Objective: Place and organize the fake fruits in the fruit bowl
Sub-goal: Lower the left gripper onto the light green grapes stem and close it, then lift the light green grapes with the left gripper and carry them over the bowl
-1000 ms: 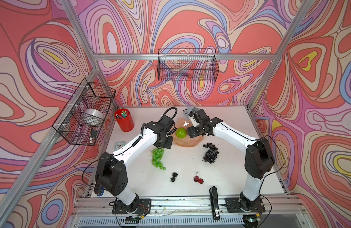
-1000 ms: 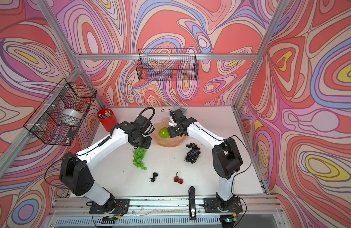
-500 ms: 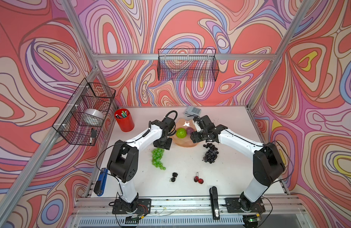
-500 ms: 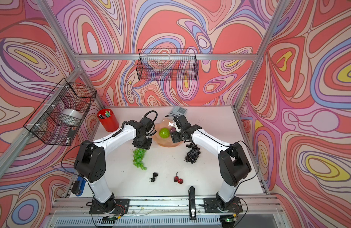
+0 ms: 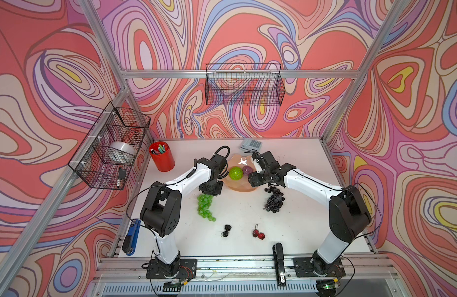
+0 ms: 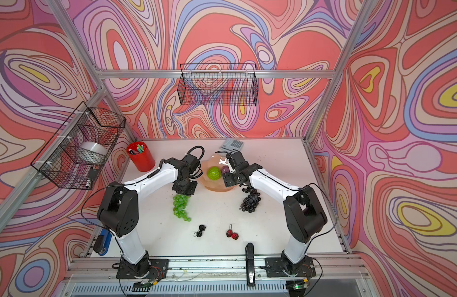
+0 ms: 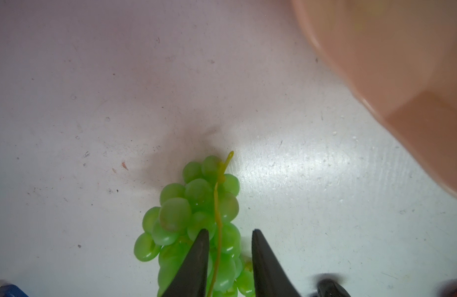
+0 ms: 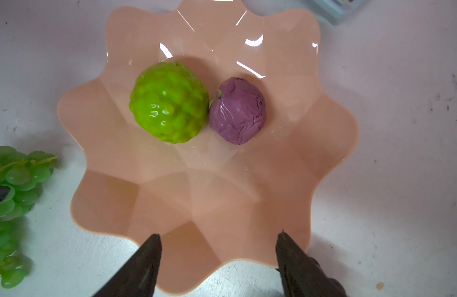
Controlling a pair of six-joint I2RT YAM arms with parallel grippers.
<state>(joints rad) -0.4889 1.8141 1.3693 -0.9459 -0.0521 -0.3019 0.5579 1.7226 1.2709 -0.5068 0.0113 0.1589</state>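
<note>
The left pincer point(image 7: 230, 231), narrowly apart, is straddling the green grape bunch point(image 7: 196, 195) lying on the desk point(image 7: 93, 102) beside the fruit bowl point(image 7: 402, 77). The right pincer point(image 8: 219, 233) is hovering wide apart over the fruit bowl, which is holding a lime-green ball point(image 8: 169, 102) and a purple ball point(image 8: 237, 113).

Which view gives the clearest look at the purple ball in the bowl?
The right wrist view: the purple ball lies large and unobstructed beside the lime-green ball. In both top views it is tiny. The left wrist view misses it.
</note>
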